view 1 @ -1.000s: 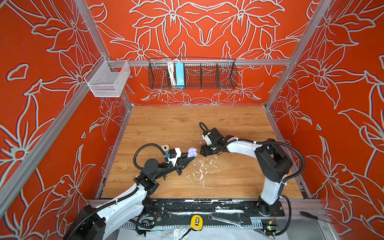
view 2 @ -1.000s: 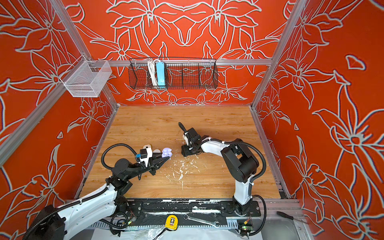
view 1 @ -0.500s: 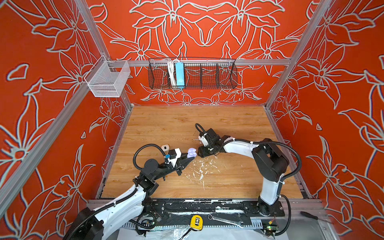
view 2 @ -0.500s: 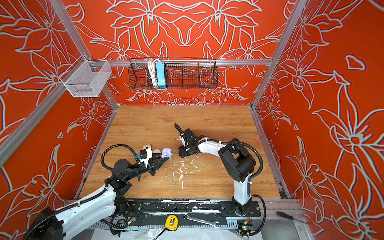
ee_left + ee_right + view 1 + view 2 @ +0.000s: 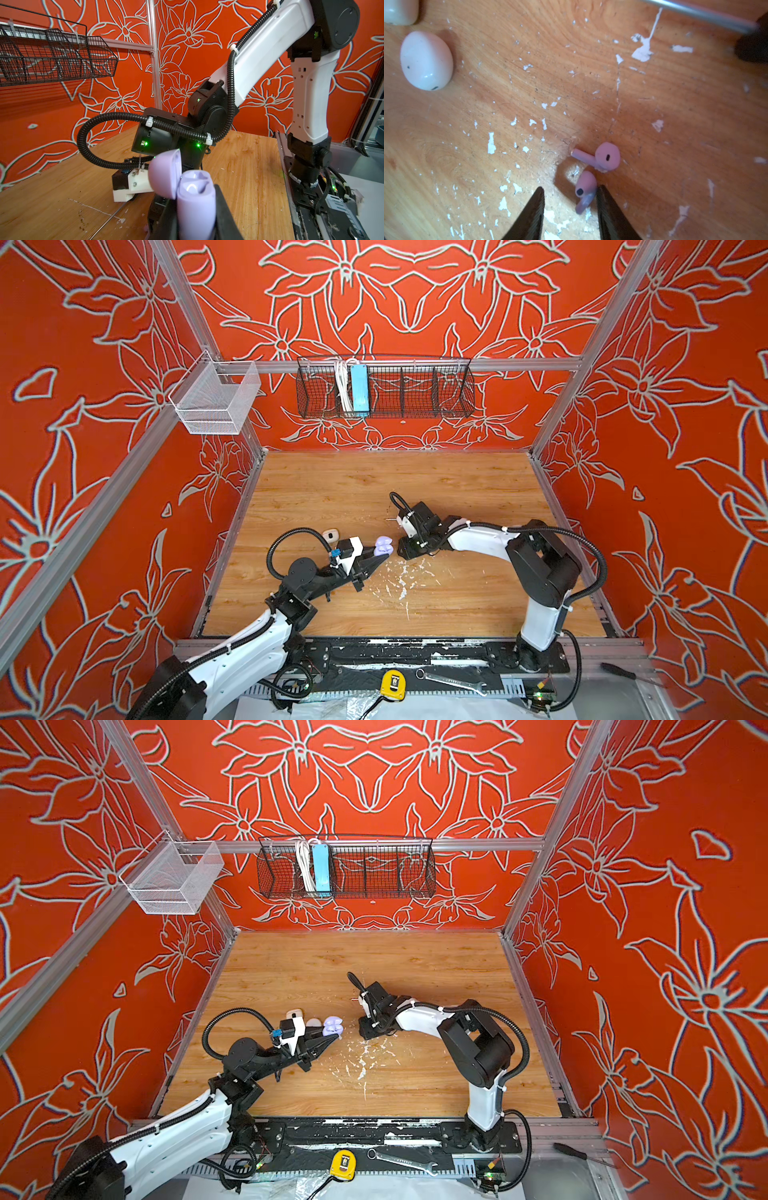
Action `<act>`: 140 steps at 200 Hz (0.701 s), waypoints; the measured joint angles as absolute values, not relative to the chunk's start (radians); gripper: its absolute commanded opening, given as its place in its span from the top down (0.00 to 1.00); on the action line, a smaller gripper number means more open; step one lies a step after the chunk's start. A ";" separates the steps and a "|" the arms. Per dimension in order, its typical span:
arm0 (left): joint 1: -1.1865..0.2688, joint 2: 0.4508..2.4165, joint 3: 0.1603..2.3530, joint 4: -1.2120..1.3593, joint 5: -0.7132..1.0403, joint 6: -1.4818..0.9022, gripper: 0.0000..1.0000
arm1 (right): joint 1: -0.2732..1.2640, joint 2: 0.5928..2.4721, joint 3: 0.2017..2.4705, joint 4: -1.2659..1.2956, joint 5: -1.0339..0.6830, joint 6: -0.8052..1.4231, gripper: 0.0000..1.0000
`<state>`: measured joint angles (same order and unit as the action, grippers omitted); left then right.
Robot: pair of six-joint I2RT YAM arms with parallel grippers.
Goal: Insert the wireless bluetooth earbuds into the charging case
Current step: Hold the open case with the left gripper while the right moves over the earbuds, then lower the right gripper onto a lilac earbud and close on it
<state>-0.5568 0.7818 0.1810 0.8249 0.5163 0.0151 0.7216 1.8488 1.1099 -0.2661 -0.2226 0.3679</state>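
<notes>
The left gripper (image 5: pixel 379 559) clamps the lilac plastic charging case (image 5: pixel 195 205), lid raised; the right gripper (image 5: pixel 570 192), jaws partly parted, straddles a tiny lilac stemmed earbud (image 5: pixel 585 184), one fingertip (image 5: pixel 602 195) touching it.

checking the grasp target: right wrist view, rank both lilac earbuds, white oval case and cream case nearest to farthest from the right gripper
From the right gripper:
1. Lilac earbud between its open fingers.
2. Second lilac earbud, just beyond it.
3. White oval case, far across the wooden table.
4. Cream case, beyond that, partly out of frame.
</notes>
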 measured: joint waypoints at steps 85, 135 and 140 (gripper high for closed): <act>-0.558 0.773 0.181 0.815 0.516 0.015 1.00 | 0.727 1.903 1.196 -0.327 -0.156 0.340 0.62; -0.558 0.763 0.181 0.811 0.509 0.016 1.00 | 0.728 1.904 1.198 -0.337 -0.149 0.336 0.66; -0.558 0.763 0.181 0.810 0.509 0.016 1.00 | 0.728 1.905 1.198 -0.338 -0.147 0.336 0.66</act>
